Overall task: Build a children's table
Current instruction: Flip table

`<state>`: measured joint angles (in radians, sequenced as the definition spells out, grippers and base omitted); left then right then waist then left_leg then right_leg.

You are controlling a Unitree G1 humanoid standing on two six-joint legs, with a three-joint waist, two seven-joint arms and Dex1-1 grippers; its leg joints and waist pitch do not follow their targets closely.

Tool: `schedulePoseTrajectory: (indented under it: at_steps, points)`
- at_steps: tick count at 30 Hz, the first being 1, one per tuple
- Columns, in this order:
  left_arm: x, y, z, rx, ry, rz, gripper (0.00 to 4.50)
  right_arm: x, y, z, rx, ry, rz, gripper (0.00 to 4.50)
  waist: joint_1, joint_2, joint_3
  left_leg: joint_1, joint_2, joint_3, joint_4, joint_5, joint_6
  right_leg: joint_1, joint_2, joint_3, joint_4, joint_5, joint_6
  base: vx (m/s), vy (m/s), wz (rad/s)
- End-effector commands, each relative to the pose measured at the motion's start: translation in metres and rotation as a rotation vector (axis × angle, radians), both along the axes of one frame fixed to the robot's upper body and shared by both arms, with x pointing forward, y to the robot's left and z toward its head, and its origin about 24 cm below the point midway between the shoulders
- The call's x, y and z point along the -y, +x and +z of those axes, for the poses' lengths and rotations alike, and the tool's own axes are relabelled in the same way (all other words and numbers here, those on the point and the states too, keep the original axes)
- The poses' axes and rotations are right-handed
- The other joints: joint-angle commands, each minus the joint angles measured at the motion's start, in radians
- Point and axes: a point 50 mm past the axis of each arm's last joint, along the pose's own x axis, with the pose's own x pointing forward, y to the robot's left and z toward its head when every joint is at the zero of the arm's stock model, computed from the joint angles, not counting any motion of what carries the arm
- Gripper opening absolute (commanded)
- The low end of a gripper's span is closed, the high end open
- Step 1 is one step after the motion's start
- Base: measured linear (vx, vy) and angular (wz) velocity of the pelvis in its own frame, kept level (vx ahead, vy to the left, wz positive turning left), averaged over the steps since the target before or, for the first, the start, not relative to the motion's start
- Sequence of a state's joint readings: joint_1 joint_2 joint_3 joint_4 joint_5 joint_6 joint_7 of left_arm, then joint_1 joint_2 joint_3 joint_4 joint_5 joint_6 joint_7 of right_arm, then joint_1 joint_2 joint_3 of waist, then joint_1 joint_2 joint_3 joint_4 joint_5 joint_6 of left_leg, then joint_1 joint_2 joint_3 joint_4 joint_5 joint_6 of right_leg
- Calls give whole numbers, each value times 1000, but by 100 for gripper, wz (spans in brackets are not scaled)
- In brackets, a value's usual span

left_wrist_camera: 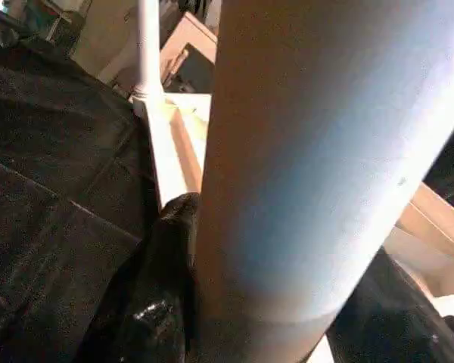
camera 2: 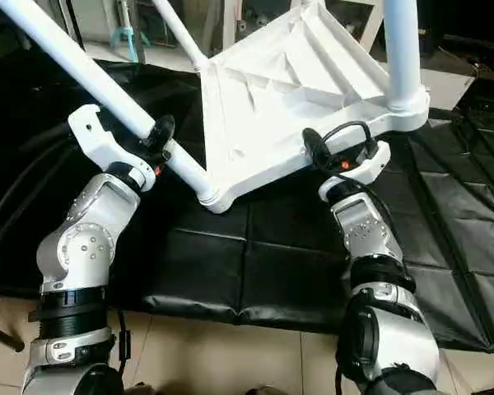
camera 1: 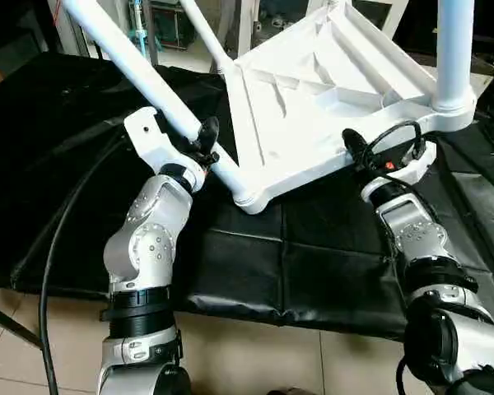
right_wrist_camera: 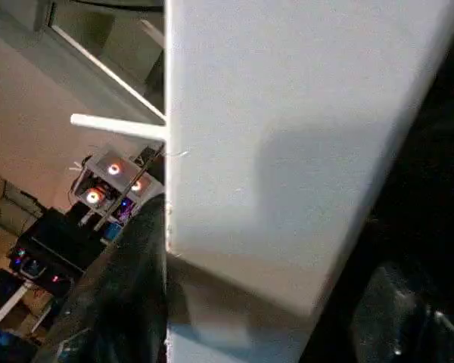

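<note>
The white tabletop (camera 1: 296,123) lies tilted with its ribbed underside up on a black mat. One white leg (camera 1: 132,62) slants from the upper left down into the near corner socket (camera 1: 249,197). My left gripper (camera 1: 204,141) is shut on this leg just above the socket, and the leg (left_wrist_camera: 318,151) passes between its fingers (left_wrist_camera: 155,287). A second leg (camera 1: 455,49) stands upright in the right corner socket. A third leg (camera 1: 204,33) rises at the back. My right gripper (camera 1: 356,152) straddles the tabletop's near rim (right_wrist_camera: 287,151), open, with one finger (right_wrist_camera: 129,287) against it.
The black padded mat (camera 1: 313,263) covers the table under the work, with tiled floor (camera 1: 255,362) in front of it. A black cable (camera 1: 53,247) loops beside my left arm. Furniture and equipment stand behind the mat.
</note>
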<state>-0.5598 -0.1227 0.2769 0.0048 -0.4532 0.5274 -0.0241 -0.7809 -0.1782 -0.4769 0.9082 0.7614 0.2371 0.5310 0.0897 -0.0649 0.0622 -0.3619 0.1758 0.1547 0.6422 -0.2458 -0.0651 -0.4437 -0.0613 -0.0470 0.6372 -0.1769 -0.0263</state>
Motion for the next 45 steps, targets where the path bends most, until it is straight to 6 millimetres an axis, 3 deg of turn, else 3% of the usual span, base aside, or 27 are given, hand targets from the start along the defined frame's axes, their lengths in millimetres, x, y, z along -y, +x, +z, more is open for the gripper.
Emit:
schedulePoseTrajectory:
  at_steps: [1, 3, 5, 8, 11, 13, 28, 32, 38, 45]
  points:
    - [6, -1, 2, 3, -60, -34, 190, 12, 6, 24, 89, -20, -52, 258, 3, -14, -90, 2, 36, 3, -48, 200, 230, 74, -68, 32, -42, -3, -292, 0, 0, 0]
    - [5, -2, 2, 1, -58, -32, 190, 11, 6, 25, 92, -24, -53, 243, 4, -18, -93, -4, 34, 2, -41, 235, 243, 71, -65, 33, -34, 46, -298, 0, 0, 0]
    - [5, -2, 1, 0, -55, -31, 190, 11, 7, 28, 104, -25, -54, 237, 3, -16, -89, -6, 35, 4, -42, 204, 247, 70, -67, 32, -39, 11, -297, 0, 0, 0]
    - [5, -1, 1, -1, -34, -27, 190, 9, 7, 30, 114, -34, -51, 232, 2, -13, -86, -4, 38, 5, -46, 152, 218, 68, -66, 31, -46, -53, -279, 0, 0, 0]
    - [3, 0, -3, -30, 0, -5, 190, 8, 8, 32, 119, -43, -55, 229, 1, -13, -87, -5, 38, 4, -46, 152, 206, 69, -66, 31, -44, -43, -273, 0, 0, 0]
    - [1, 1, -4, -38, -8, 5, 258, 9, 8, 34, 127, -67, -72, 227, 0, -13, -88, -6, 37, 4, -45, 166, 206, 69, -65, 31, -42, -22, -274, 0, 0, 0]
    - [-17, 0, -5, -10, 125, 74, 363, 31, 14, 87, 274, -247, -307, 210, -1, -15, -89, -3, 35, 7, -41, 183, 218, 65, -62, 31, -37, 0, -266, 0, 0, 0]
    - [-33, -3, -12, -43, 130, 128, 370, 37, 14, 104, 322, -269, -399, 201, 5, -12, -90, 0, 36, 8, -40, 195, 214, 61, -60, 29, -33, 15, -270, 0, 0, 0]
    - [-53, -8, -22, -93, 88, 231, 370, 39, 13, 112, 350, -272, -438, 197, 5, -14, -89, -5, 34, 9, -42, 165, 196, 67, -61, 31, -33, 11, -265, 0, 0, 0]
    - [-108, -16, -25, -85, 8, 485, 370, 48, 11, 115, 358, -283, -480, 197, -1, -17, -90, -6, 33, 7, -42, 174, 199, 67, -59, 29, -31, 30, -260, 0, 0, 0]
